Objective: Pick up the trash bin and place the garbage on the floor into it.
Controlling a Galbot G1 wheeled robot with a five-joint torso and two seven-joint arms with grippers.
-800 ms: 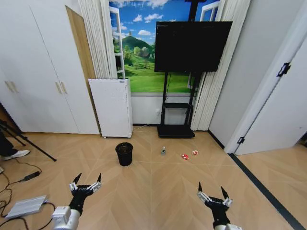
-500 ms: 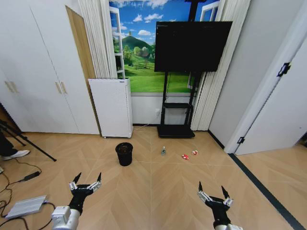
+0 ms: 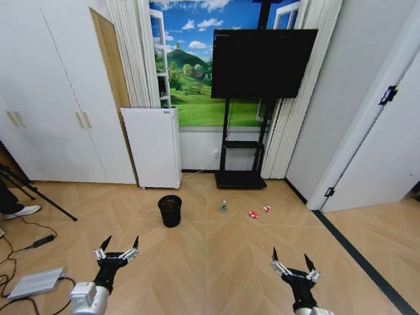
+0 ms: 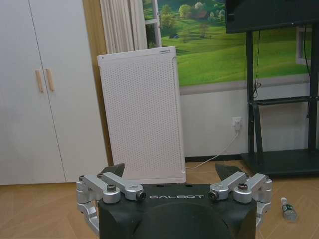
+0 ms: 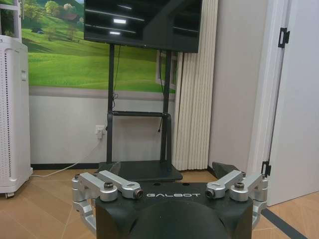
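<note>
Bin: small black round mesh trash bin (image 3: 170, 210) upright, ahead, nearer left claw (image 3: 118, 250).
Claws: left and right claw (image 3: 291, 260) spread, empty.

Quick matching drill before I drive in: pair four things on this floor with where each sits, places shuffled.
Things:
1. trash bin
2. bottle
3. two red-and-white wrappers
4. white perforated appliance

Places:
A. standing against the wall, beside the curtain
B. lying on the floor in front of the TV stand's base
C. farthest right of the floor items
D. upright on the floor, in front of the appliance

Pairs: 1-D, 2-B, 3-C, 4-A

Both the left pincer and the right pincer hang open, well short of all of these.
</note>
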